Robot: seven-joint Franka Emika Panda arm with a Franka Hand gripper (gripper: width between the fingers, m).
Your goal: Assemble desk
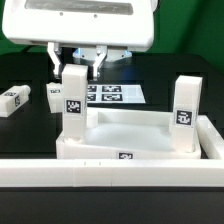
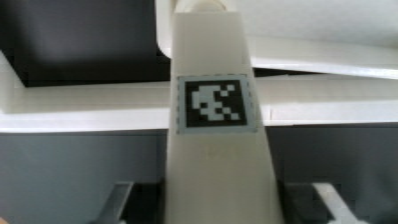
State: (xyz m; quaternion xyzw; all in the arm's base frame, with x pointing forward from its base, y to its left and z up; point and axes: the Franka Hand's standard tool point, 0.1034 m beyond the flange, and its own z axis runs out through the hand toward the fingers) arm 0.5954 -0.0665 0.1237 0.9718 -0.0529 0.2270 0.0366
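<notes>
Surface: black table (image 1: 20, 135), green backdrop behind, and the arm's white housing (image 1: 85, 22) filling the twelve o'clock edge of the exterior view.
Desk tabletop: the tabletop (image 1: 130, 138) is a wide white rimmed tray at the middle of the exterior view. It carries a small tag (image 1: 127, 155) on its six o'clock wall.
Corner leg: the corner leg (image 1: 73, 100) stands upright at the tabletop's eight o'clock corner, directly under the tool. Its printed face (image 2: 214, 103) is square to the wrist camera.
Second leg: the second leg (image 1: 187, 105) stands upright at the three o'clock end of the tabletop, well apart from the corner leg, with its tag facing the viewer.
Loose legs: one loose leg (image 1: 12, 100) lies flat on the table at nine o'clock. Another lying leg (image 1: 52, 92) sits nearer the tabletop, partly hidden behind the corner leg.
Gripper: the gripper (image 1: 77, 69) points down with its fingers (image 2: 329, 200) on either side of the corner leg's top. In the wrist view a dark strip shows between each finger and the leg, so I cannot tell whether the pads press on it or only flank it.
Marker board: the marker board (image 1: 108, 93) lies flat at twelve o'clock beyond the tabletop.
Foreground bar: the long white bar (image 1: 110, 178) runs across at six o'clock, just beside the tabletop's near wall.
</notes>
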